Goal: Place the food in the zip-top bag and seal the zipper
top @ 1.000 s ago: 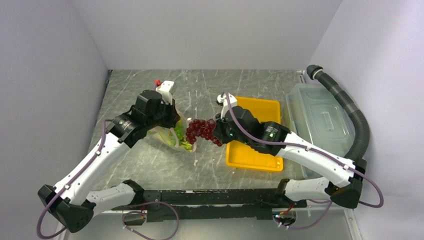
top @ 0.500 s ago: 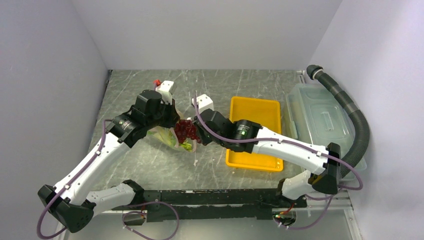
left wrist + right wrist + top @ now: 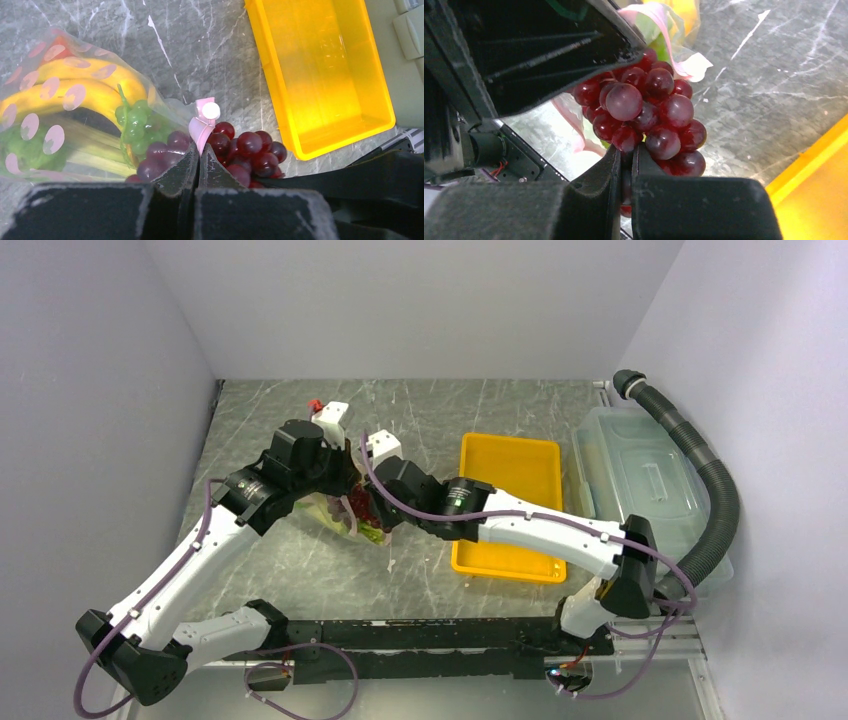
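Two arms fill the top view: the white left arm point(image 3: 190, 568) and the white right arm point(image 3: 540, 530) reach inward over a grey marbled desk point(image 3: 300, 575) and meet at a clear zip-top plastic bag point(image 3: 330, 512). The bag sits left of a yellow rectangular plastic tray point(image 3: 510, 465), with a translucent lidded bin point(image 3: 640, 475) at the far right. From the left wrist, the left claw point(image 3: 198, 159) is closed, pinching the pink zipper strip point(image 3: 202, 131) at the bag's mouth. Inside the bag lie yellow bananas point(image 3: 75, 95) and a green grape bunch point(image 3: 132, 120). A dark red grape bunch point(image 3: 245, 150) sits at the mouth, some grapes behind the plastic, others outside. From the right wrist, the right claw point(image 3: 625, 162) is clamped on that dark red bunch from below, fingers nearly together, the bag's pink edge just behind the grapes.
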Robot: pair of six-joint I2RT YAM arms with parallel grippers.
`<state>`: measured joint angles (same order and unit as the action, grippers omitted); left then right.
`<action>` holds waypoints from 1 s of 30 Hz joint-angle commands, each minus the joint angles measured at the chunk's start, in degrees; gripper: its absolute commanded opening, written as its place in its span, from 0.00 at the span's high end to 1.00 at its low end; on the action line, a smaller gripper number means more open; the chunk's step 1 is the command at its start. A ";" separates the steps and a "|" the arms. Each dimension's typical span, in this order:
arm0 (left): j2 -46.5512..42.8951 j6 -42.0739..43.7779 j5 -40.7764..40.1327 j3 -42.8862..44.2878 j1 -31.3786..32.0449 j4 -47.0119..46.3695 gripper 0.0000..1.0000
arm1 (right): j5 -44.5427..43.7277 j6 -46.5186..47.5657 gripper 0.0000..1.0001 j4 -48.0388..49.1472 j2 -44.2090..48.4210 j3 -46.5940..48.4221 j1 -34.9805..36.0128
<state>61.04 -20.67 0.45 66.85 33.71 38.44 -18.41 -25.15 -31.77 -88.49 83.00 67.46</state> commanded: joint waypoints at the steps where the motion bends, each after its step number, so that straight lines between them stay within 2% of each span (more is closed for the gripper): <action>1: -0.06 -0.08 2.44 1.09 -0.21 -3.63 1.00 | 2.06 -0.95 1.00 7.08 -1.40 3.52 0.30; 9: -0.19 -0.03 3.81 1.02 -0.20 -3.88 1.00 | 4.59 -1.92 1.00 15.57 -3.79 0.91 -0.61; 21: -1.36 0.86 9.98 0.73 -0.22 -5.64 1.00 | 8.05 -2.36 1.00 34.77 -0.72 -14.23 -5.39; 25: -1.77 0.89 10.54 0.50 -0.22 -5.95 1.00 | 8.28 -2.71 1.00 34.44 -0.63 -14.58 -6.45; 30: -2.06 0.82 9.29 0.61 -0.25 -5.59 1.00 | 7.55 -2.54 0.81 32.78 1.26 -14.86 -6.47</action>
<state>61.25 -20.23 6.94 66.76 33.17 37.45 -10.15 -27.33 -3.99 -91.53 67.72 61.25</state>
